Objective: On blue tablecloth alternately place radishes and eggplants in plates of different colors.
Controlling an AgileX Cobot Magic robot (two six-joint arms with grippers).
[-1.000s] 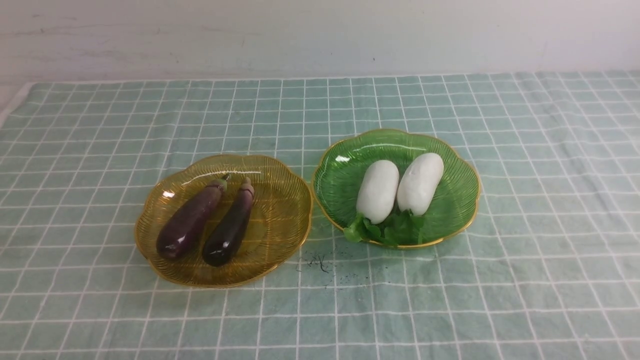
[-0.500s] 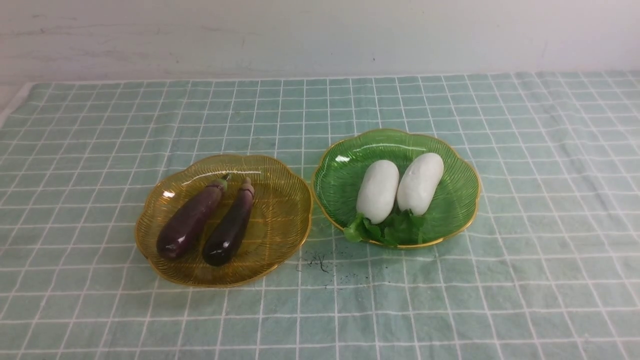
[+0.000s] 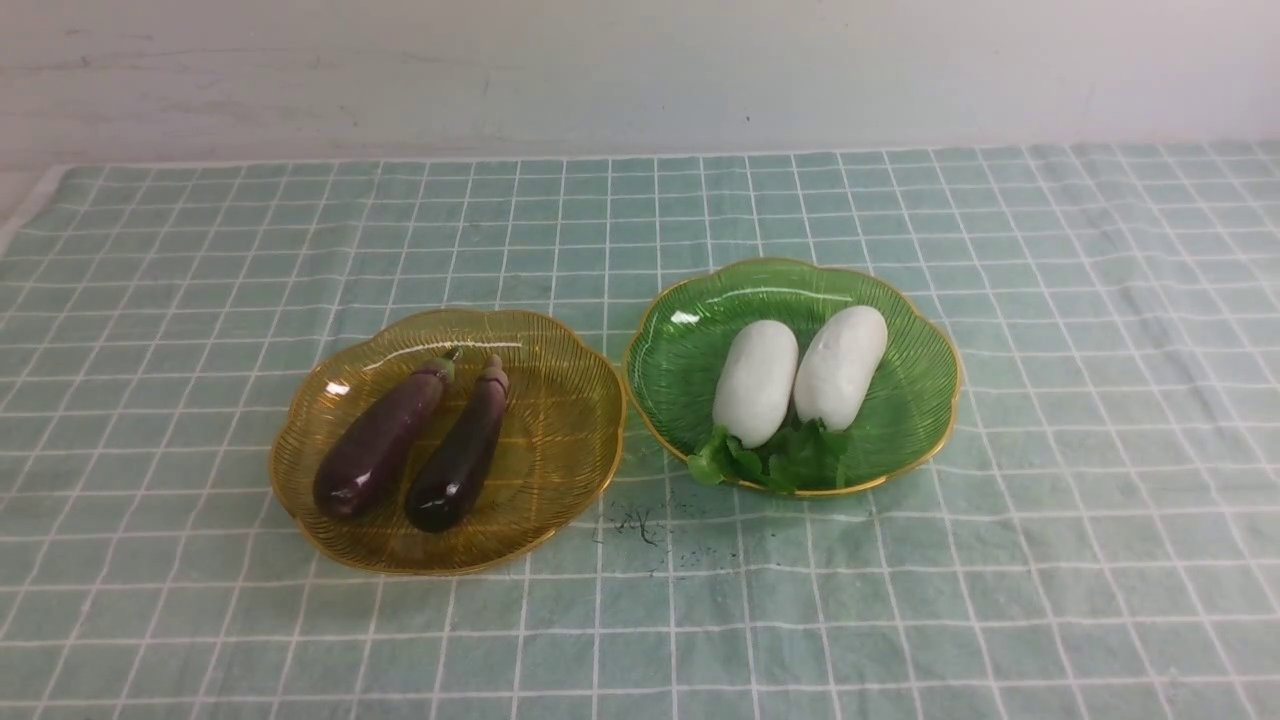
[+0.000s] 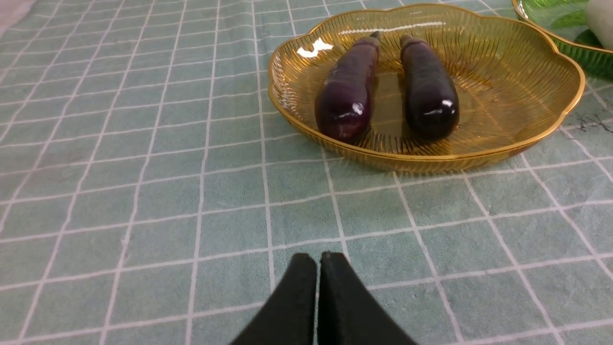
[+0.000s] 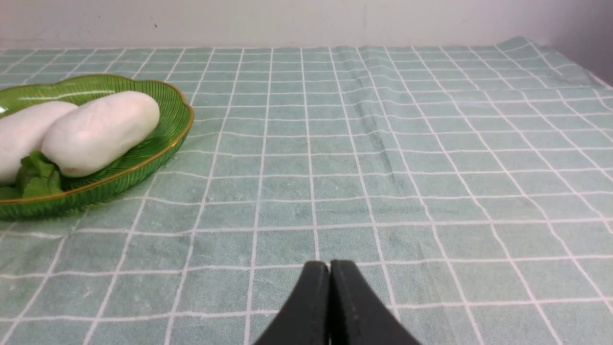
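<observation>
Two dark purple eggplants (image 3: 380, 440) (image 3: 460, 450) lie side by side in the amber plate (image 3: 560, 440) on the blue tablecloth (image 3: 1050, 400). Beside it, the green plate (image 3: 690, 340) holds two white radishes (image 3: 757, 380) (image 3: 840, 365), leaf tufts toward me. Neither arm shows in the front view. In the left wrist view my left gripper (image 4: 318, 258) is shut and empty over bare cloth, short of the amber plate (image 4: 527, 86) and its eggplants (image 4: 347, 91) (image 4: 426, 88). My right gripper (image 5: 329, 266) is shut and empty over cloth, apart from the green plate (image 5: 167, 124) and a radish (image 5: 98, 132).
A pale wall (image 3: 640, 70) rises behind the cloth's far edge. A small dark smudge (image 3: 635, 522) marks the cloth in front of the gap between the plates. The cloth is wrinkled toward the right side (image 5: 383, 120).
</observation>
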